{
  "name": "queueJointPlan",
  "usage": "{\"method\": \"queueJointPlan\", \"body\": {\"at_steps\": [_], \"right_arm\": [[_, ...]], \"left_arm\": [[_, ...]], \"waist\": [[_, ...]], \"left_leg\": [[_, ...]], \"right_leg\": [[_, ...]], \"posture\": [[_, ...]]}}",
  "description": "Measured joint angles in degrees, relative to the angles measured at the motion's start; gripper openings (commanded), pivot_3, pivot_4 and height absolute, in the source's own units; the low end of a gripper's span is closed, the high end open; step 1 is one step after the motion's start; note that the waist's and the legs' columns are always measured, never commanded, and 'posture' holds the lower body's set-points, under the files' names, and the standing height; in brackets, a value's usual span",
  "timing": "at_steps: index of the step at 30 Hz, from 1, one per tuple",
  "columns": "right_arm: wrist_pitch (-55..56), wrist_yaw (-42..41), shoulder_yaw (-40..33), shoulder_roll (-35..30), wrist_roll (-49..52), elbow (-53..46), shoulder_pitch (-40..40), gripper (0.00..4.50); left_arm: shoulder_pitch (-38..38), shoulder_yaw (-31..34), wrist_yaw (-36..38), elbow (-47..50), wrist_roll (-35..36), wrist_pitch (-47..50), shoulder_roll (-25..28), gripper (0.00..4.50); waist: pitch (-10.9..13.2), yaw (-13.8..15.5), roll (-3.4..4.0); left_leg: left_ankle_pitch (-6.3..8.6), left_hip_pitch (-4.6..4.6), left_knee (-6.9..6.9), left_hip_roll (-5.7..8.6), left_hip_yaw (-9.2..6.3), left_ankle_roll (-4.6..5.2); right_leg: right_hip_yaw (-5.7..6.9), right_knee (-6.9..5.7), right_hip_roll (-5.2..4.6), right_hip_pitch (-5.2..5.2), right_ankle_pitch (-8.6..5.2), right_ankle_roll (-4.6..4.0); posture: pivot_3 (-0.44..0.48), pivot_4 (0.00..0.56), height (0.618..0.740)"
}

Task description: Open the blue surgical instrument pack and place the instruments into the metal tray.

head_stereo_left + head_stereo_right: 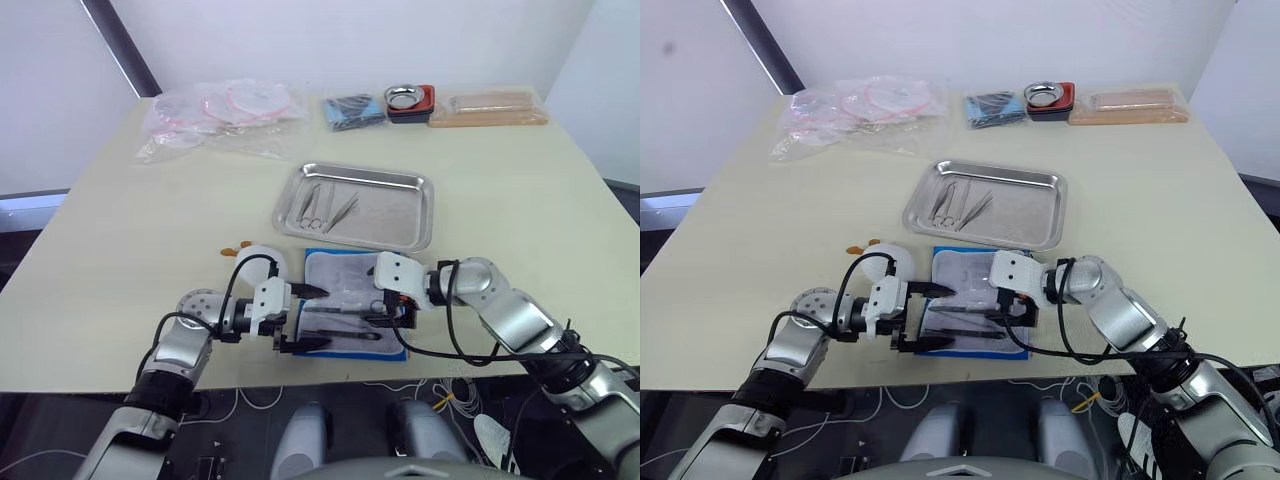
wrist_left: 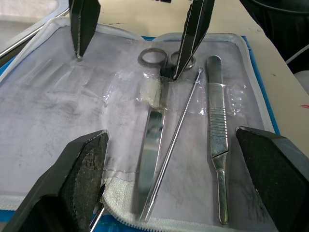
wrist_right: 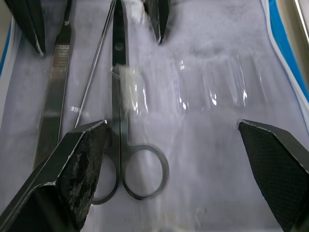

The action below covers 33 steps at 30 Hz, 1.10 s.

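Now both over opened blue surgical instrument pack [image 1: 350,310], left pincer [image 1: 305,317] and right pincer [image 1: 384,305] spread wide, gripping nothing. Scissors [image 2: 153,121], probe [image 2: 175,140], scalpel handle strapped on lining.

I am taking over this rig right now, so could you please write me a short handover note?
Left gripper and right gripper: both open, empty, over the opened blue pack at the table's near edge.
Left in the pack: scissors, a thin probe, a flat handle.
Done: pack open; a few instruments lie in the metal tray behind it.
Left: move those three across.
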<state>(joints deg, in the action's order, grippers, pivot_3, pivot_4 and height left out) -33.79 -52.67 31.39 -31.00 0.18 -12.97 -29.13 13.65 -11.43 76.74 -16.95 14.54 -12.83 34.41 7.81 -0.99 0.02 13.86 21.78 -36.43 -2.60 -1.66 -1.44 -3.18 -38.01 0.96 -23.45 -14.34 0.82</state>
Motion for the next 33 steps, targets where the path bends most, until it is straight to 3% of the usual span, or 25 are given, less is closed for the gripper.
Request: {"method": "queueJointPlan", "body": {"at_steps": [5, 9, 10, 12, 13, 15, 18, 33], "right_arm": [[0.1, -0.8, 0.4, -0.7, -0.5, -0.7, 0.0, 4.5], [0.1, -1.1, 0.4, -0.3, -0.4, -0.7, 0.5, 3.45], [0.1, -1.4, 0.5, 0.0, -0.4, -0.8, 0.8, 2.78], [0.1, -1.8, 1.0, 0.0, -0.4, -0.8, 0.8, 2.36], [0.1, -1.9, 1.0, 0.0, -0.4, -0.8, 0.8, 1.62], [0.0, -2.2, 1.0, 0.0, -0.2, -0.8, 0.8, 1.37], [-0.9, -3.9, 0.9, 0.0, 1.3, -0.8, 0.9, 0.21], [-0.4, -3.9, -0.4, 1.1, 2.5, 0.5, 1.5, 0.09]], "left_arm": [[-0.1, 0.0, -0.2, 0.0, -0.1, 0.0, 0.0, 4.44], [-0.1, 0.0, -0.3, 0.0, -0.1, -0.2, 0.1, 4.5], [-0.1, 0.0, -0.4, 0.0, -0.2, -0.2, 0.1, 4.5], [-0.1, 0.0, -0.8, 0.0, -0.3, -0.3, 0.2, 4.5], [-0.2, 0.0, -0.8, 0.0, -0.3, -0.4, 0.2, 4.5], [-0.2, 0.0, -0.8, 0.0, -0.3, -0.4, 0.1, 4.5], [-0.2, 0.0, -0.9, 0.1, -0.3, -0.4, 0.1, 4.5], [-0.3, 0.0, -1.5, -0.1, -0.5, -1.4, 0.0, 4.5]], "waist": [[0.0, 0.0, 0.01], [0.0, 0.0, -0.01], [-0.1, 0.0, 0.01], [-0.1, 0.0, 0.01], [-0.1, 0.0, 0.0], [-0.1, 0.0, -0.01], [-0.1, 0.0, 0.0], [-0.1, -0.1, -0.03]], "left_leg": [[0.01, -0.01, 0.0, 0.0, -0.01, 0.01], [0.01, -0.02, 0.0, 0.0, -0.01, 0.01], [0.01, -0.03, 0.0, 0.0, -0.01, 0.01], [0.0, -0.04, 0.0, 0.0, 0.0, 0.01], [0.0, -0.05, -0.01, 0.0, 0.0, 0.01], [0.0, -0.04, -0.01, 0.0, 0.0, 0.01], [0.0, -0.04, -0.01, 0.0, 0.0, 0.01], [0.0, -0.06, -0.01, 0.01, 0.0, 0.01]], "right_leg": [[0.01, -0.01, 0.0, 0.0, 0.0, 0.0], [0.01, -0.01, 0.01, 0.0, 0.0, 0.0], [0.0, -0.02, 0.01, 0.0, 0.0, 0.0], [0.0, -0.03, 0.01, 0.01, 0.0, -0.01], [-0.01, -0.04, 0.01, 0.01, -0.11, -0.18], [-0.01, -0.04, 0.01, 0.01, -0.11, -0.19], [-0.01, -0.03, 0.01, 0.01, -0.11, -0.18], [-0.02, -0.04, 0.01, 0.01, -0.11, -0.18]], "posture": [[0.0, 0.15, 0.74], [0.0, 0.15, 0.74], [0.0, 0.15, 0.74], [0.0, 0.15, 0.74], [0.0, 0.15, 0.74], [0.0, 0.15, 0.74], [0.0, 0.15, 0.74], [0.0, 0.15, 0.74]]}}
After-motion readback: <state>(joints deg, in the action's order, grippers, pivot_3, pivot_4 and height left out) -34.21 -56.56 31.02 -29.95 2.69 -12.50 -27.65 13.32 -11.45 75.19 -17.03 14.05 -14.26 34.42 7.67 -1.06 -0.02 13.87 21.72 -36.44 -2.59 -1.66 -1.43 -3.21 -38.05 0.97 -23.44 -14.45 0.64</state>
